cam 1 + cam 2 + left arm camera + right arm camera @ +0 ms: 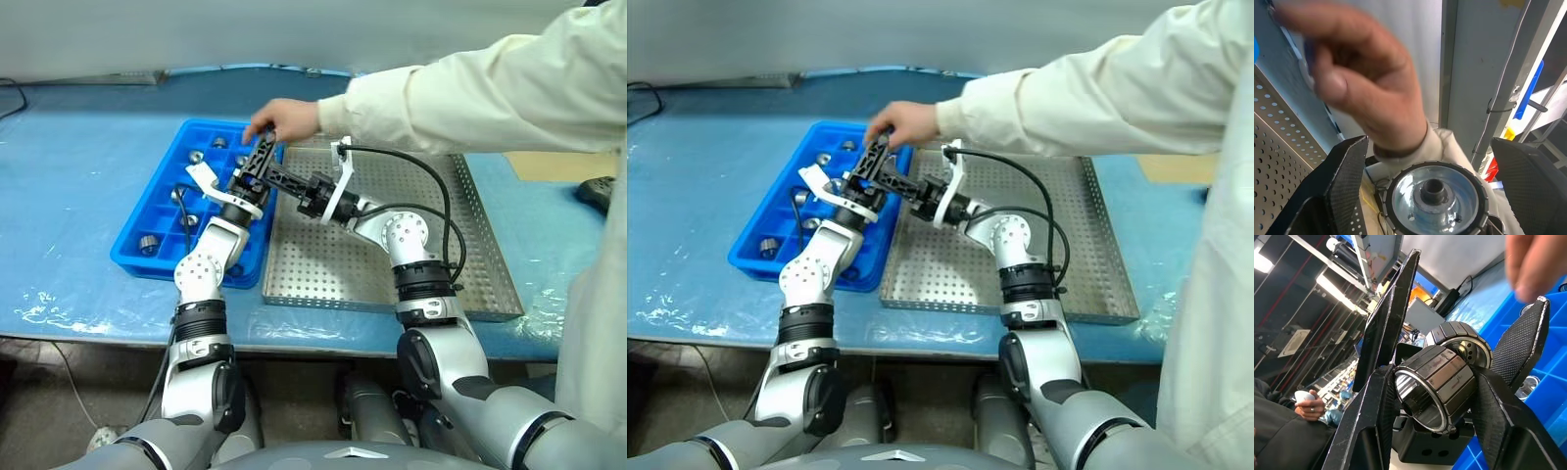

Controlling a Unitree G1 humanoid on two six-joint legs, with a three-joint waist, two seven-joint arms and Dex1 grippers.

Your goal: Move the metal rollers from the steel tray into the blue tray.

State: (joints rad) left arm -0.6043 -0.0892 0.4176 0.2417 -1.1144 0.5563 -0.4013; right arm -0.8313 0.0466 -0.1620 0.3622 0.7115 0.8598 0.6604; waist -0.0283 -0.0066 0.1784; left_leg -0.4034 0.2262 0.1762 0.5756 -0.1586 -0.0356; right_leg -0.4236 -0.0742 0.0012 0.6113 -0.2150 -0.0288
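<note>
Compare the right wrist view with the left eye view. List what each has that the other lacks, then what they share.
Right wrist view, not the left eye view: the right gripper shut on a ribbed, shiny metal roller with a dark centre hole, a second roller close behind it, and a dark workshop beyond.
Left eye view, not the wrist view: the grey perforated steel tray and the person's cream sleeve.
Both: the bright blue compartmented plastic tray holding rollers, and the person's hand above it.

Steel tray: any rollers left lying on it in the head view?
No: the steel tray shows bare perforated bottom wherever the arms don't cover it, while the rollers sit in the blue tray.
</note>
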